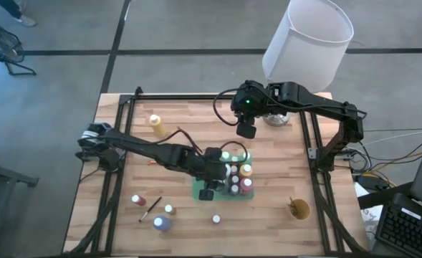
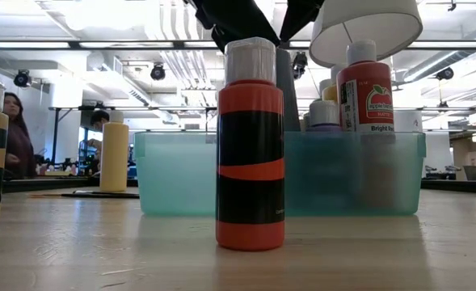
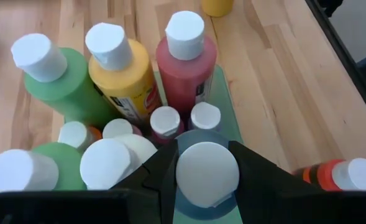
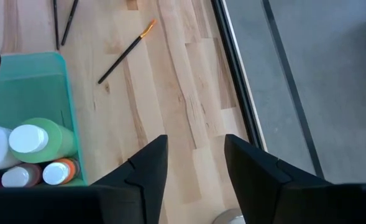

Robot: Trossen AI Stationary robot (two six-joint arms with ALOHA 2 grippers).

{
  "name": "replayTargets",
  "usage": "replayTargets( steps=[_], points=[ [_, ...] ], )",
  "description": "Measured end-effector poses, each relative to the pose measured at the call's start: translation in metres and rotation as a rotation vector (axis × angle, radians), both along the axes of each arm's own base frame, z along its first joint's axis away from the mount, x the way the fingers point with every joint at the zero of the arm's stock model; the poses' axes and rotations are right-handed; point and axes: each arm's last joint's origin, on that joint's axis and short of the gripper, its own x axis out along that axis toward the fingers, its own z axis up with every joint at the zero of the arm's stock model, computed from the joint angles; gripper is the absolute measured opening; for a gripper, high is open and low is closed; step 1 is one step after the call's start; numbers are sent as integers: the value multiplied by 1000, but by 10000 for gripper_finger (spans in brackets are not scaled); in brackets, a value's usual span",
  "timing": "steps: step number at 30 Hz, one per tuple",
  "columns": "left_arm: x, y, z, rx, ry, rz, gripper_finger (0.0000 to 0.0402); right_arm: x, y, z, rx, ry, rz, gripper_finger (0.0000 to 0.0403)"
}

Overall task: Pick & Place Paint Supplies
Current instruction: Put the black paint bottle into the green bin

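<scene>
The light is even and quite bright in all 4 views. In the low view it comes from long ceiling strips (image 2: pixel 141 44) in the room behind, which are overexposed to pure white. The near red and black bottle (image 2: pixel 250 145) is backlit and its edges look soft, and the table (image 2: pixel 100 250) surface closest to the lens is blurred. From above, shadows on the wood are weak and short. In the left wrist view, the white caps (image 3: pixel 185 26) are almost washed out, with little detail.
</scene>
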Motion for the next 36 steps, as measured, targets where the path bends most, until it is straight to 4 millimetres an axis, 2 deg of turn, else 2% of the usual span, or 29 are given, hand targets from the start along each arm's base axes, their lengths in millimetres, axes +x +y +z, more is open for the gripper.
replayTargets(
  steps=[8, 21, 30, 36],
  points=[
    [6, 3, -10, 19, 20, -5, 124, 0, 0, 0, 0, 2, 0, 133],
    [7, 18, -11, 112, 26, 49, 125, 0, 0, 0, 0, 2, 0, 83],
    [6, 18, -10, 107, 24, 45, 161, 0, 0, -1, 0, 3, 1, 54],
    [5, 18, -10, 106, 37, 38, 166, 0, 0, -1, 1, 2, 0, 47]
  ],
)
